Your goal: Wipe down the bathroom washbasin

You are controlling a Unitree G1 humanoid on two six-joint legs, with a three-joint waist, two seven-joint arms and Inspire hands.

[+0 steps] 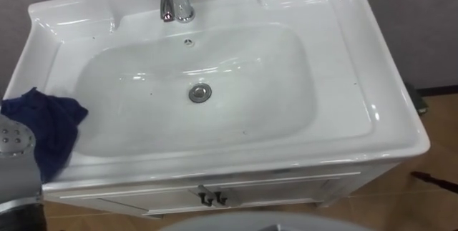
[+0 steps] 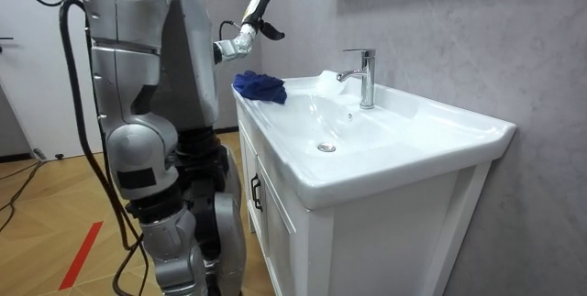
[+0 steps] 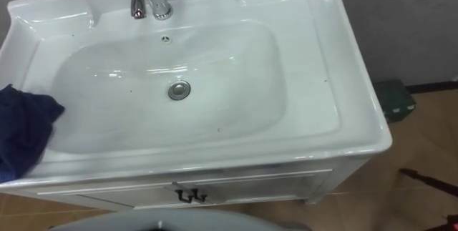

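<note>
- One dark blue cloth (image 1: pixel 43 127) is the only wiping tool in sight. It lies bunched on the rim of the basin (image 1: pixel 343 66), straight below the left hand (image 2: pixel 251 14). It was probably left there so that a short drop of the hand reaches it.
- As far as the room view shows, that hand hovers well above the cloth, touching nothing. Its dark fingers look spread and loose, and they hold nothing.
- Raised like this, the hand leaves the cloth plain to see from above, which suits lining up a grasp.
- The bowl opens just beside the cloth, lower than the hand and to its right. Once the cloth is gripped, it need only be dragged off the rim and down the slope to start wiping.
- Farther from the hand, in the middle of the bowl, sits the drain (image 1: pixel 200 92). The faucet (image 1: pixel 172 2) stands at the back rim, beyond the hand and to its right. Its spout hangs over the bowl, so strokes near the back will have to pass under or around it.
- A few small dark specks (image 1: pixel 356 84) dot the rim on the side farthest from the hand, and they give the wipe its reason.
- The robot stands upright, close against the cabinet front, which keeps the whole basin within the arm's sweep.
- Judging by the cloth lying loose and dry-looking on the rim, the wipe is not yet under way. A step still ahead is to come down and close on the cloth.
- A shallow pinch might lift only a fold and leave most of the cloth trailing.
</note>
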